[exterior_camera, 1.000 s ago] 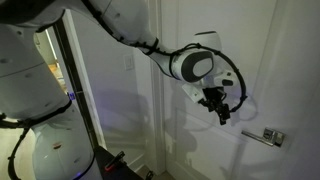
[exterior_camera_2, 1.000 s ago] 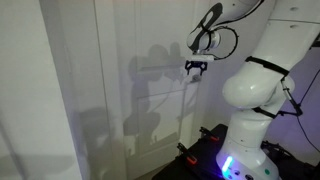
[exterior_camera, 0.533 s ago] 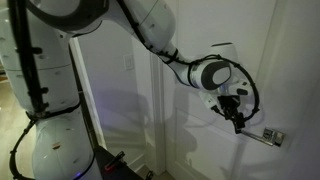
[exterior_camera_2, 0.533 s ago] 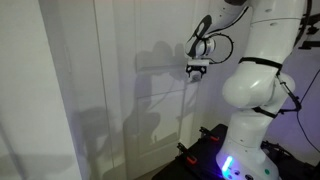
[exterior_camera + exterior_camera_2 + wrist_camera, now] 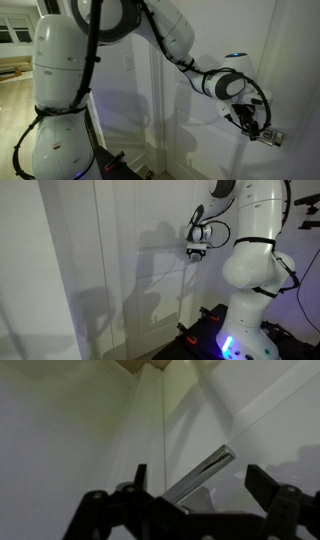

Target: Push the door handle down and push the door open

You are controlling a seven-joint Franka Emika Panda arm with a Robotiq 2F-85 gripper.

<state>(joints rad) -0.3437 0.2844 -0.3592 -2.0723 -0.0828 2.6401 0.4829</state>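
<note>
The door handle (image 5: pixel 270 136) is a small silver lever on a squarish backplate at the right of the white panelled door (image 5: pixel 215 40). My gripper (image 5: pixel 255 127) hangs right at the lever's free end. In the wrist view the lever (image 5: pixel 200 473) runs as a silver bar between my two dark fingers, and the gripper (image 5: pixel 203 485) is open around it without closing on it. In an exterior view the gripper (image 5: pixel 195 251) sits against the door (image 5: pixel 110 260); the handle is hidden there.
The robot's white base and arm (image 5: pixel 65 90) fill the left side. A small white wall switch plate (image 5: pixel 127 64) sits on the wall beside the door frame. The robot base (image 5: pixel 250 300) stands close to the door.
The arm has swung right and down across the door, carrying the gripper from mid-door to the handle. The robot body now fills slightly less of the frame.
</note>
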